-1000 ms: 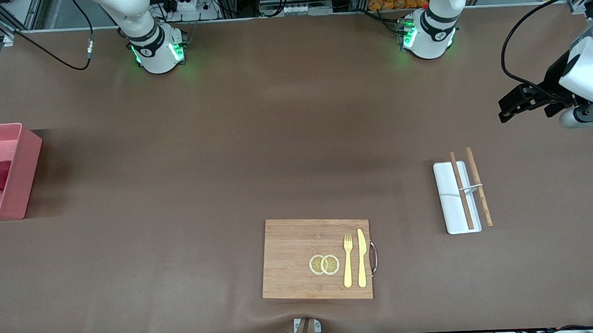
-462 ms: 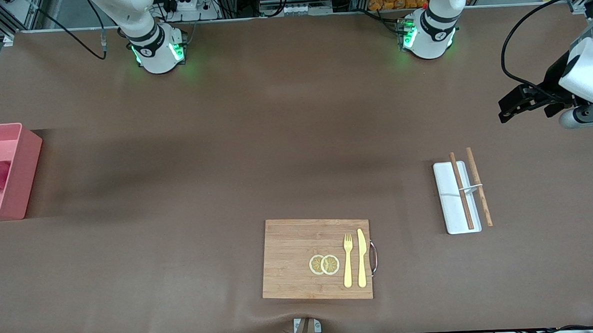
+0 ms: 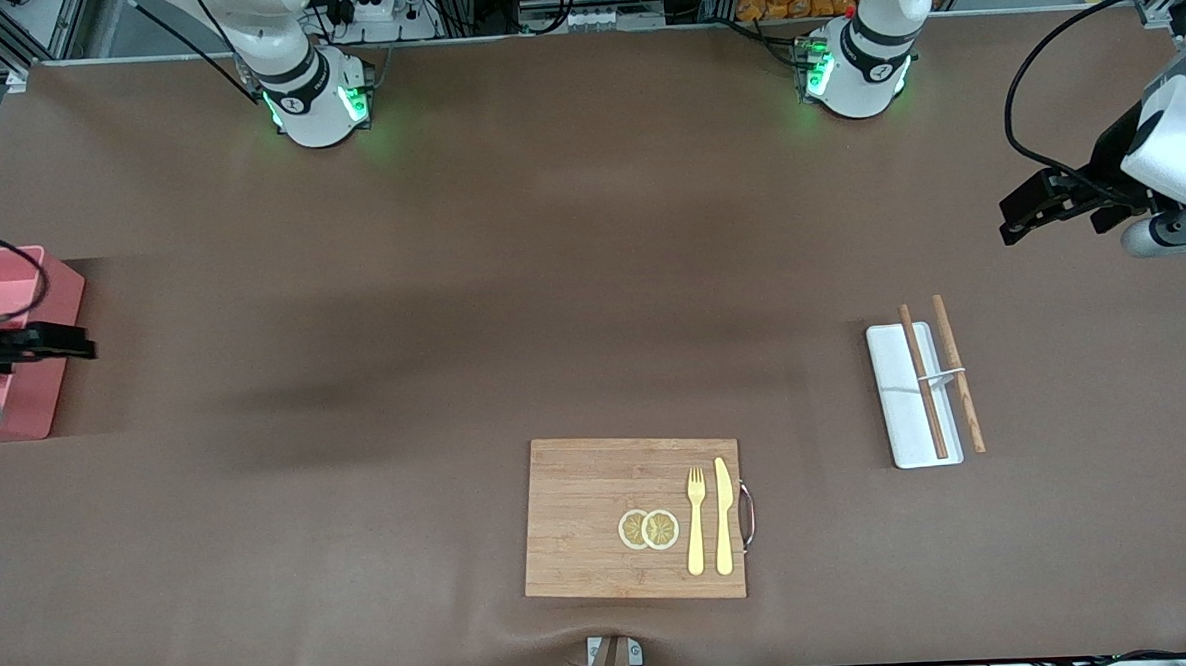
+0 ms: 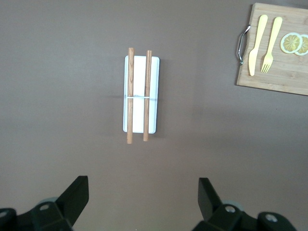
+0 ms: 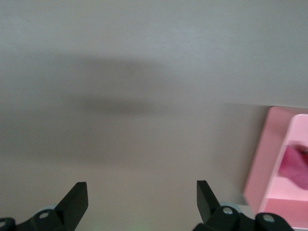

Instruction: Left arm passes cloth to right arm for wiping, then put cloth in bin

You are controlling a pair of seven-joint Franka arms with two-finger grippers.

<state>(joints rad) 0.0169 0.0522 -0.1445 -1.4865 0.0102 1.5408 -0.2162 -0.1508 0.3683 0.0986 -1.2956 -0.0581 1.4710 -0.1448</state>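
Note:
The salmon-pink bin [image 3: 43, 397] stands at the right arm's end of the table. The crimson cloth [image 5: 292, 167] lies inside the bin [image 5: 260, 179], as the right wrist view shows; in the front view the right arm covers it. My right gripper [image 3: 75, 342] hangs over the bin's wall that faces the table's middle. It is open and empty [image 5: 142, 193]. My left gripper [image 3: 1015, 220] is open and empty [image 4: 142, 193], up over bare table at the left arm's end, beside the white tray.
A narrow white tray [image 3: 901, 400] with two wooden chopsticks [image 3: 923, 381] lies toward the left arm's end; it also shows in the left wrist view [image 4: 140, 91]. A wooden board [image 3: 581, 519] with a fork, a knife and lemon slices lies near the front edge.
The right arm has come into the front view over the bin and now covers the cloth, which lay in plain sight in the bin before. The left arm has barely moved.

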